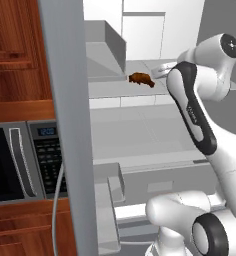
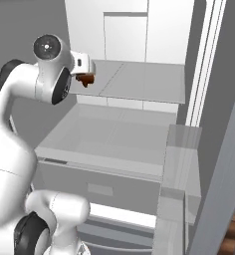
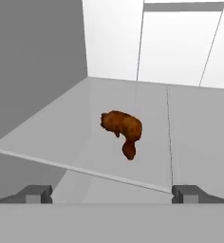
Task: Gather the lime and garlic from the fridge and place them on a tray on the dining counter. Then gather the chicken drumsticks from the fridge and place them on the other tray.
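One chicken drumstick (image 3: pixel 123 130) is seen lying mid-shelf inside the fridge (image 3: pixel 190 57), possibly curled. The gripper (image 3: pixel 111 194) is held open just before the glass shelf's (image 3: pixel 47 137) front edge, lined up for grasping.

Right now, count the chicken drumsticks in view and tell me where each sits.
1. The drumstick lies on the glass shelf inside the fridge, ahead of the open claw. Another may be hidden.

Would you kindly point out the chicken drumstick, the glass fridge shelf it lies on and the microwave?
chicken drumstick (image 3: pixel 123 130): hand view, on its thick middle.
glass shelf (image 3: pixel 61 137): hand view, on the bare pane left of the drumstick.
microwave (image 1: pixel 20 162): left base view, on its door handle.
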You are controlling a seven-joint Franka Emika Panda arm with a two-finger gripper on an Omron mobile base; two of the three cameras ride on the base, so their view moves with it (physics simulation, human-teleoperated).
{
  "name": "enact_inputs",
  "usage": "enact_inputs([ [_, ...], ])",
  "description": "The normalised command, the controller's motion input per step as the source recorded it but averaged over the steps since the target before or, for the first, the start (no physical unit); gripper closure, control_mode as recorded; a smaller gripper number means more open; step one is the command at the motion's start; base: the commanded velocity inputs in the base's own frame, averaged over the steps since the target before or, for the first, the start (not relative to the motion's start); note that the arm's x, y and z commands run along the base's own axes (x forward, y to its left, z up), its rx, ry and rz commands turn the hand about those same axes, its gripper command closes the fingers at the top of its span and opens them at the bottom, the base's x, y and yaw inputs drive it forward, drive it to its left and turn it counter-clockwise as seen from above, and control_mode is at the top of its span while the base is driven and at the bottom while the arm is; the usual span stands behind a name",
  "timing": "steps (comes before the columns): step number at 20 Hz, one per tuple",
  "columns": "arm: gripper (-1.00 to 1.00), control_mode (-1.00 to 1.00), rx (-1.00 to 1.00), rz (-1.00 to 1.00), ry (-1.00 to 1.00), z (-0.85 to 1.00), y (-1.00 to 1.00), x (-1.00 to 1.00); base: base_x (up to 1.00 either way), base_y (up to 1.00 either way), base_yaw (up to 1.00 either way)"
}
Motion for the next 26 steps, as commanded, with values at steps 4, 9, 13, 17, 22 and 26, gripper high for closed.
enact_inputs([
  [4,-1.00,-1.00,0.00,0.02,0.05,-0.20,0.00,0.63,0.00,0.00,0.00],
  [9,-1.00,-1.00,0.00,0.02,0.13,-0.19,0.00,0.53,0.00,0.00,0.00],
  [13,-1.00,-1.00,0.00,0.00,0.13,-0.09,0.00,0.40,0.00,0.00,0.00],
  [17,-1.00,-1.00,0.00,0.00,0.03,-0.11,0.00,0.38,0.00,0.00,0.00],
  [22,-1.00,-1.00,0.00,0.01,0.01,-0.14,0.00,0.29,0.00,0.00,0.00],
  [26,-1.00,-1.00,0.00,0.03,0.00,-0.10,0.00,0.22,0.00,0.00,0.00],
])
